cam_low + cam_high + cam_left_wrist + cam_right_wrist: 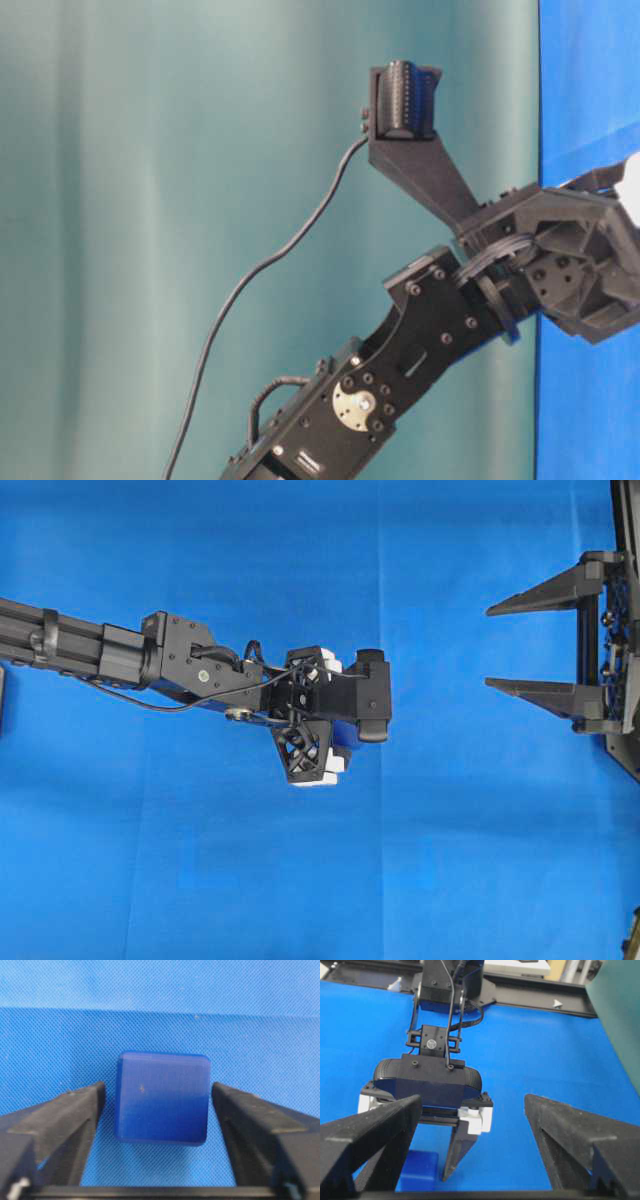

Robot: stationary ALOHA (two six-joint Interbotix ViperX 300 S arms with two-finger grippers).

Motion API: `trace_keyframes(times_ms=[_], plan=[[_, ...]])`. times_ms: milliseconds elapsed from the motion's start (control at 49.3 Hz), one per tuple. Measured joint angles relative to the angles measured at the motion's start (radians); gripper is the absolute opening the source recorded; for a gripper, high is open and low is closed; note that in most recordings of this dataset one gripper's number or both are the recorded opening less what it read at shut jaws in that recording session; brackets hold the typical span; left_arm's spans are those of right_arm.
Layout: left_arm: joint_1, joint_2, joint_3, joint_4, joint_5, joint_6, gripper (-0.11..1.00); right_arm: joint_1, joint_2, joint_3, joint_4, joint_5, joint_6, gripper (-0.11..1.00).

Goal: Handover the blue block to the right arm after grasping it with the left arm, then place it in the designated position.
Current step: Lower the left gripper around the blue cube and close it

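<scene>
Dark-blue plastic, the blue block (pixel 162 1098) sat on the cloth-covered tabletop (pixel 160 1020) squarely between the left hand's (pixel 159 1105) fingers (pixel 75 1115), slim gaps either side, not yet gripped. The right hand (pixel 545 645) waited wide at three o'clock, well apart.

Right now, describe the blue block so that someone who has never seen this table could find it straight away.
Start from the blue cloth that covers the table and follow the left arm out to the left gripper, which points down near the middle. The blue block sits on the cloth between its two black fingers, with a small gap on each side. It is a small rounded cube, darker than the cloth.
</scene>
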Motion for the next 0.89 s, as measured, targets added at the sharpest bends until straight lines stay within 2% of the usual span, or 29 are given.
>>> trace_keyframes(times_ms=[61,81,588,892], plan=[[0.000,0.000,0.000,-0.002,0.002,0.011,0.50,0.000,0.000,0.000,-0.002,0.002,0.000,0.97],[-0.002,0.000,0.000,0.000,0.002,0.011,0.48,0.000,0.000,-0.002,-0.002,0.000,0.000,0.97],[-0.003,0.000,-0.002,0.000,0.012,0.006,0.49,0.000,0.000,0.000,0.000,0.005,0.000,0.97],[-0.003,-0.075,-0.012,0.000,0.103,0.005,0.49,0.000,0.000,0.000,-0.002,0.006,0.000,0.97]])
